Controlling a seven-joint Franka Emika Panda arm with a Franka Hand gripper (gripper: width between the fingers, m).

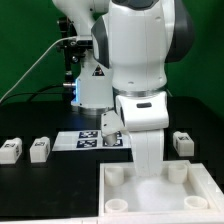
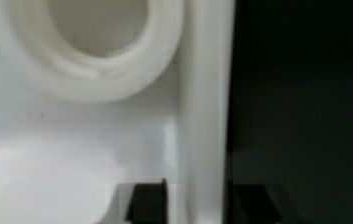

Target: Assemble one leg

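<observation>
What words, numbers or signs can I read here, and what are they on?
No words or numbers can be read in either view.
Legs: square black-and-white tags, patterns rather than letters.
Marker board: similar tags, too small to make out.
Wrist view: plain white plastic, no print.

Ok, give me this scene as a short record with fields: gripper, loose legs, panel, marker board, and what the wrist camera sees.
gripper: lowered onto the far part of the white panel, between its two far corner sockets; slightly open
white panel: lying flat, nearest the camera
loose legs: two on the exterior view's left, one on its right, all apart from the panel
marker board: beyond the panel, to the exterior view's left of the gripper
wrist view: one round socket, very close
</observation>
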